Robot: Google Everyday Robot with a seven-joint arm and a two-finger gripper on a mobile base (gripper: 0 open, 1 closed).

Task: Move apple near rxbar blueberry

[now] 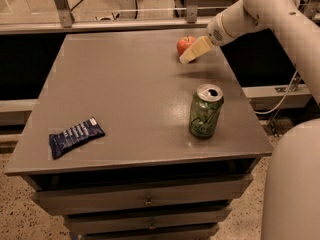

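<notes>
Pincer [191, 53] hangs just beside the apple [184, 43], beyond the green can [205, 118]; apart or together, I cannot tell.

Overall illumination is dim with a warm brownish cast. Light arrives from overhead. The desk [125, 84] top shows a broad, soft sheen across its middle and right half. The green can [205, 115] carries a bright highlight on its lid and casts a short, soft shadow at its base. The gripper [186, 58] hangs over the far right part of the desk, just beside the apple [183, 42], and throws a faint dark patch on the surface below it. The arm's white shell [270, 9] is the brightest area. The recesses left and right of the desk fall to near black. The rxbar blueberry [75, 136] reads as very dark, with its lettering barely lit.
</notes>
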